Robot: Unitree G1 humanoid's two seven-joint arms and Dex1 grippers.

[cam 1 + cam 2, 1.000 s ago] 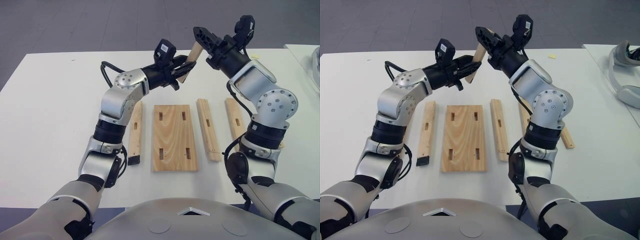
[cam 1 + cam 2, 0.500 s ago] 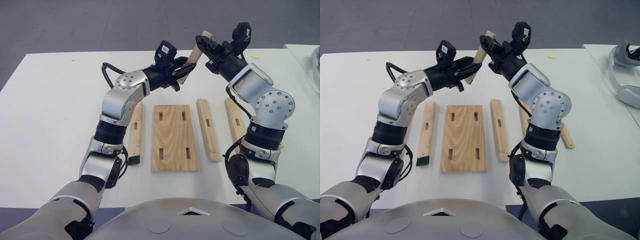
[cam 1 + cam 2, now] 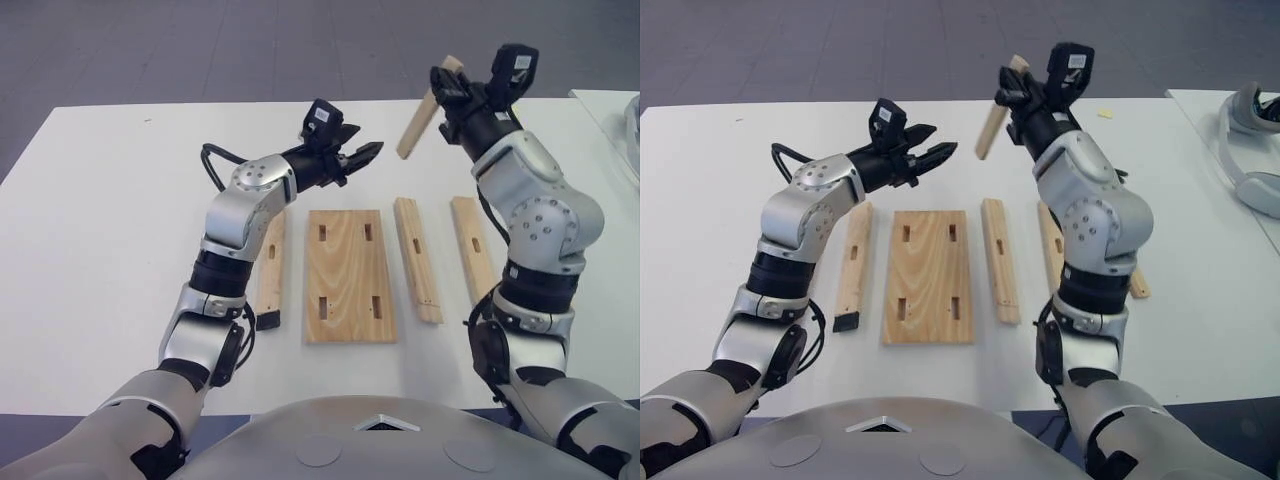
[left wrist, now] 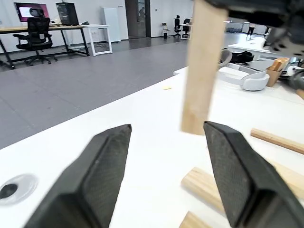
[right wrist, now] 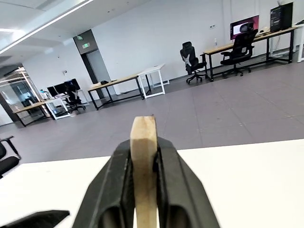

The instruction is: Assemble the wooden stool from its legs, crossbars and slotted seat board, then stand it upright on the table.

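Crossbar sits clenched in my right pincer, held tilted in the air over the far side of the bench with its lower end hanging free. My left pincer is released and empty, jaws spread just beside that lower end and, as far as I can judge, not touching it. Flat at mid-bench lies the slotted seat board, with a first leg just left of it, a second leg just right of it and a third leg beyond that.
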